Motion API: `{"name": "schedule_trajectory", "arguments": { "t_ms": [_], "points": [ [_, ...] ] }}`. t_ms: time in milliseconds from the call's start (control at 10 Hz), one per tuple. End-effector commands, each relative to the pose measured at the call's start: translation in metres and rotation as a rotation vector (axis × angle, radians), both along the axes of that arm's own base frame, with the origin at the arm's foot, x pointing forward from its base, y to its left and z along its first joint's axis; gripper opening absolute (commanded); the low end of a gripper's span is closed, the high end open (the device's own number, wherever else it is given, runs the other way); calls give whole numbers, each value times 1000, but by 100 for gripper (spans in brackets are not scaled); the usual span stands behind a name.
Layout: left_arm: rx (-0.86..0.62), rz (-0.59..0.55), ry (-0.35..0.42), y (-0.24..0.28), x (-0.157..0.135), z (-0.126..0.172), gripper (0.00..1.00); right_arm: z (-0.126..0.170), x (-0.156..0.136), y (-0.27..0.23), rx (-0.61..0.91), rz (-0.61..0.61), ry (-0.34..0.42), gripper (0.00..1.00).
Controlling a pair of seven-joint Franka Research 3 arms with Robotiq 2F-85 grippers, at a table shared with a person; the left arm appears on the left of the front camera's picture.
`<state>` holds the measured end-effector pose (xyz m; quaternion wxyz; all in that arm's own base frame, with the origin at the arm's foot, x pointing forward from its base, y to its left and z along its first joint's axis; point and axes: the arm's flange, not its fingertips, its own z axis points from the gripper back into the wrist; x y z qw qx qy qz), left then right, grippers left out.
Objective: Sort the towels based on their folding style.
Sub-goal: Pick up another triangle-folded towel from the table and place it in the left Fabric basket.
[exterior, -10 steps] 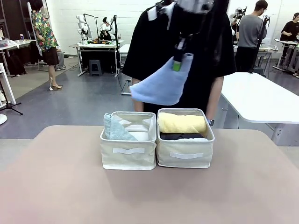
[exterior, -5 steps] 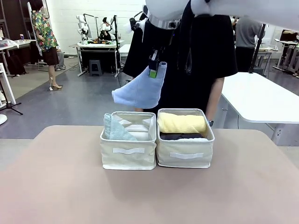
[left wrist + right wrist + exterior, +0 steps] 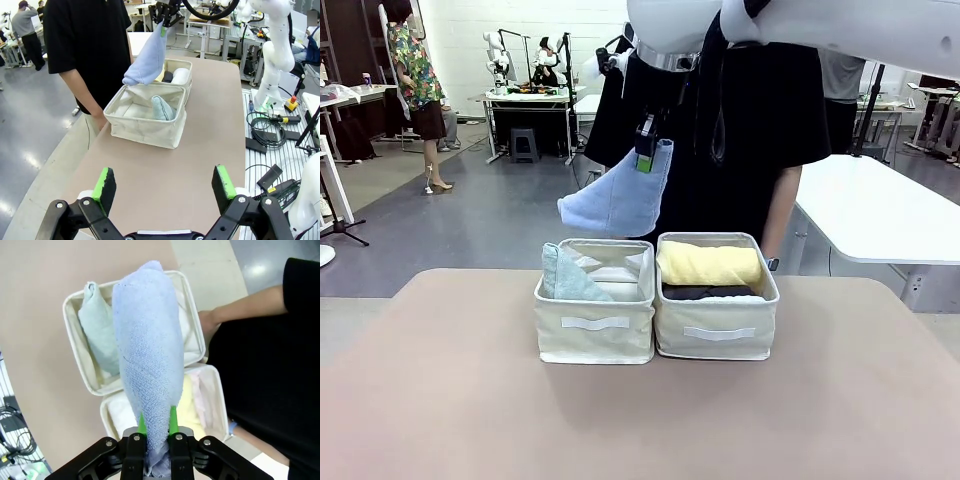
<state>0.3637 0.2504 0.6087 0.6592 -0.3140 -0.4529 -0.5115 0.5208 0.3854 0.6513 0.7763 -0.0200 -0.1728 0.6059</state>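
Spanning the top of the front view, the right arm [image 3: 840,25] has swung toward picture left; a second ago little more than its wrist showed there. The tan table [image 3: 440,400] and the person [image 3: 750,110] in black behind it are unchanged. Two cream bins, the left bin [image 3: 595,340] and the right bin [image 3: 717,345], stand touching, unmoved. The light blue towel [image 3: 620,200], which earlier hung above the right bin's inner edge, now hangs in the air above the left bin, clear of its rim. The right gripper [image 3: 646,158] is clamped on the towel's narrow end. A pale green-grey towel [image 3: 565,278] leans inside the left bin; a yellow towel [image 3: 710,265] lies on a dark grey towel [image 3: 705,292] in the right one. The left gripper [image 3: 165,182] hovers over the near table, fingers wide apart, holding nothing.
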Motion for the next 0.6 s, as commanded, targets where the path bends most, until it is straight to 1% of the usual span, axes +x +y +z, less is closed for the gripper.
{"name": "schedule_trajectory", "arguments": {
  "t_ms": [0,400,500],
  "points": [
    [-10,2,-14,-1,-1,1,100,2,-3,-1,-8,0,-7,17],
    [-10,2,-14,-1,-1,1,100,1,-1,0,0,0,-2,17],
    [-10,2,-14,-1,-1,1,100,-1,8,7,-20,49,8,17]
  ]
}}
